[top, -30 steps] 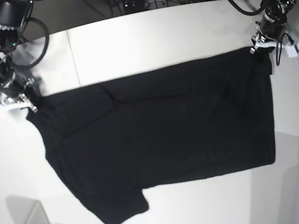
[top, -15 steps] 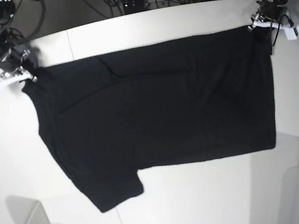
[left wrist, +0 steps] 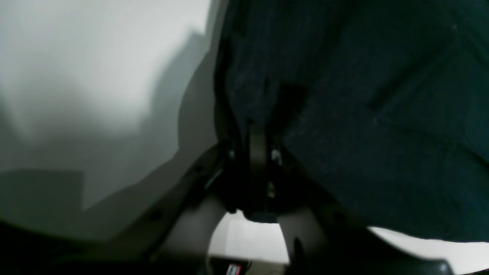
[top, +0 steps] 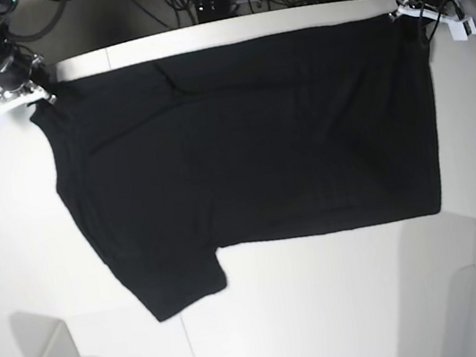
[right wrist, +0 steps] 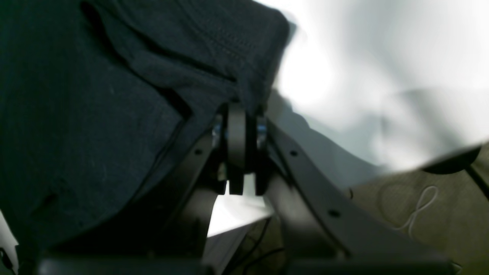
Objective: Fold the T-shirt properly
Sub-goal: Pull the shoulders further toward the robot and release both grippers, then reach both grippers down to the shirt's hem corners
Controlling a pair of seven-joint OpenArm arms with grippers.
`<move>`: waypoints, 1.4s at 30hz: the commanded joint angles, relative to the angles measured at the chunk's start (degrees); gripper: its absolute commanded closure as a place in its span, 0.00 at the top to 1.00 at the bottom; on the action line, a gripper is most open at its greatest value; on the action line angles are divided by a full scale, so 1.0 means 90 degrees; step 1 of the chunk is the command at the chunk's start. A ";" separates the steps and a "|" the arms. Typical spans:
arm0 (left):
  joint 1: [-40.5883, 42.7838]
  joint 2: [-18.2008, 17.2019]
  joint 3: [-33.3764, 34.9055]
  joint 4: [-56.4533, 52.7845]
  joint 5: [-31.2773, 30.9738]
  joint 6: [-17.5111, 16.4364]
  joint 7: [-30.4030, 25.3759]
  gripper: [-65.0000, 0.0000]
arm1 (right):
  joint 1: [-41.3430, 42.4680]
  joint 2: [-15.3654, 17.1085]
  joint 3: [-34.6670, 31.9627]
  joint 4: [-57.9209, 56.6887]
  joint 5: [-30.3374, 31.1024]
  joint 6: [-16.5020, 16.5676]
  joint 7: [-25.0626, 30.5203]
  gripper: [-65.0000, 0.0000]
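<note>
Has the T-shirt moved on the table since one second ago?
Yes. The T-shirt has moved toward the table's far edge; its top edge now lies almost at that edge, pulled by both grippers.

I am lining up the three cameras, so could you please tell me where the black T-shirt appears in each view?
Base: the T-shirt fills the middle, hanging from both top corners.
Left wrist: it fills the right and upper part.
Right wrist: it fills the left and upper part.
Shared landmark: the white table, behind it in every view.
</note>
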 commanded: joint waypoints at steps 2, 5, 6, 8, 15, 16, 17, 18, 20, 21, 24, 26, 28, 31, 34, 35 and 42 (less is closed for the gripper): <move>0.0154 -0.0090 -0.0058 0.0101 -0.0089 -0.0032 -0.0090 0.00 | -0.0153 0.0047 0.0034 0.0173 -0.0029 0.0030 -0.0001 0.00; 0.0251 -0.0090 -0.0058 0.0101 -0.0089 -0.0032 -0.0090 0.00 | -0.0299 -0.0100 0.0034 0.0368 -0.0029 0.0030 0.0009 0.00; 0.0251 -0.0090 -0.0058 0.0101 -0.0089 -0.0032 -0.0090 0.00 | -0.0338 -0.0110 0.0034 0.0427 -0.0029 0.0030 0.0009 0.00; 0.0310 -0.0090 -0.0058 0.0071 -0.0089 -0.0032 -0.0090 0.00 | -0.0387 -0.0110 0.0034 0.0495 -0.0029 0.0030 -0.0021 0.00; 0.0330 -0.0090 -0.0068 0.0101 -0.0089 -0.0032 -0.0090 0.00 | -0.0465 -0.0110 0.0034 0.0515 -0.0029 0.0020 0.0009 0.00; 0.0349 -0.0090 -0.0068 0.0101 -0.0089 -0.0032 -0.0090 0.00 | -0.0465 -0.0110 0.0034 0.0515 -0.0029 0.0020 0.0009 0.00; 0.0359 -0.0090 -0.0078 0.0110 -0.0089 -0.0032 -0.0090 0.00 | -0.0465 -0.0110 0.0034 0.0515 -0.0029 0.0020 0.0009 0.00; 0.0369 -0.0090 -0.0078 0.0110 -0.0089 -0.0032 -0.0090 0.00 | -0.0465 -0.0110 0.0034 0.0515 -0.0029 0.0010 0.0009 0.00; 0.0378 -0.0090 -0.0087 0.0110 -0.0089 -0.0032 -0.0090 0.00 | -0.0465 -0.0110 0.0043 0.0515 -0.0029 -0.0009 0.0009 0.00; 0.0378 -0.0090 -0.0087 0.0110 -0.0089 -0.0032 -0.0090 0.00 | -0.0465 -0.0110 0.0112 0.0515 -0.0029 -0.0009 0.0009 0.00; 0.0378 -0.0090 -0.0087 0.0110 -0.0089 -0.0032 -0.0099 0.18 | -0.0455 -0.0237 0.0561 0.0515 -0.0029 -0.0019 -0.0030 0.18; 0.0378 -0.0080 -0.0087 0.0110 -0.0089 -0.0032 -0.0109 0.44 | -0.0446 -0.0295 0.0893 0.0583 -0.0029 0.0010 -0.0030 0.33; 0.0369 -0.0080 -0.0087 0.0110 -0.0099 -0.0032 -0.0109 0.64 | -0.0455 -0.0334 0.1177 0.0700 -0.0039 0.0030 -0.0030 0.44; 0.0359 -0.0080 -0.0146 0.0267 -0.0099 -0.0032 -0.0119 0.80 | -0.0465 -0.0305 0.1401 0.0876 -0.0039 0.0030 -0.0089 0.45; 0.0359 -0.0070 -0.0576 0.0599 -0.0119 -0.0032 -0.0099 0.82 | -0.0416 -0.0276 0.1489 0.1062 -0.0039 0.0030 -0.0499 0.46; 0.0359 -0.0070 -0.0722 0.0736 -0.0128 -0.0032 -0.0099 0.82 | -0.0387 -0.0295 0.1548 0.1111 -0.0039 0.0030 -0.0568 0.46; 0.0310 -0.0051 -0.1875 0.1429 -0.0138 -0.0042 -0.0090 0.82 | 0.0385 -0.0022 0.1743 0.1160 -0.0058 0.0235 -0.0519 0.46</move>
